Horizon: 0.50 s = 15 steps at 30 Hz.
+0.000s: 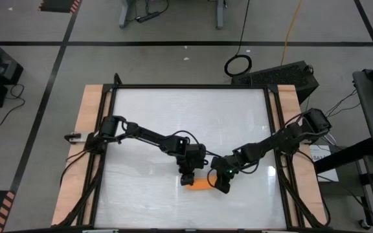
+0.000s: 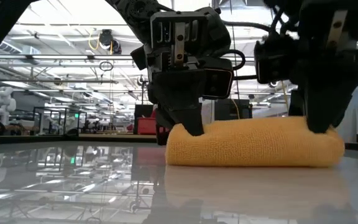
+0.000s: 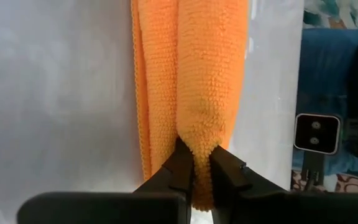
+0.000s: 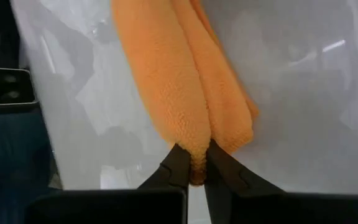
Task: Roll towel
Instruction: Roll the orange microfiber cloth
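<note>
1. Both sets of jaws are pinched narrow on cloth: left gripper [image 3: 196, 177] nips one end of the towel [image 2: 253, 143], right gripper [image 4: 191, 168] the other end.
2. Towel lies on the table [image 1: 173, 116], near the front edge and about mid-width, already bunched into a short log between the grippers.
3. Gripping both ends likely keeps the roll even and stops it unwinding.
4. No containers in view.

Towel [image 4: 179, 93]: orange, rolled into a long bundle, lying on the pale glossy table [image 4: 303, 124].
Right gripper [image 4: 197, 168]: pinched on the right end of the towel.
Fingers [image 4: 174, 167]: dark, cloth squeezed between.
</note>
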Tool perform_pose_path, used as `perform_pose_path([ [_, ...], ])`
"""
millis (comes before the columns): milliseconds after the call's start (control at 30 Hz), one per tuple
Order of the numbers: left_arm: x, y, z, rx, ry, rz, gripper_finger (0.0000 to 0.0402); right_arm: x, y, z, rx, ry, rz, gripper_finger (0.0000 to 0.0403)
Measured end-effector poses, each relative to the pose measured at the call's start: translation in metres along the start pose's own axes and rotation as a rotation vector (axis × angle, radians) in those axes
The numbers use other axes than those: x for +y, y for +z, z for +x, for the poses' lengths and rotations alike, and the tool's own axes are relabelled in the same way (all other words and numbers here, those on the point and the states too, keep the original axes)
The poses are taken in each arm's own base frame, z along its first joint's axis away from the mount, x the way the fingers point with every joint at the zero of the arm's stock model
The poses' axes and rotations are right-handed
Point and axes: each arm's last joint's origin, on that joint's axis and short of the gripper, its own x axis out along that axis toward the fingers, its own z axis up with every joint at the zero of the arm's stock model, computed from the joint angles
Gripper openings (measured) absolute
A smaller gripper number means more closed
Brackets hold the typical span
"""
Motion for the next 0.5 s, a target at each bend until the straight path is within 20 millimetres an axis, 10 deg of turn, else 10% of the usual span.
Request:
perform_pose_path([
  [500,0.002,-0.001,0.000,-0.002,0.053,0.014,0.0052,-0.014,-0.002,0.023,0.075,-0.019,0.035,0.0035],
])
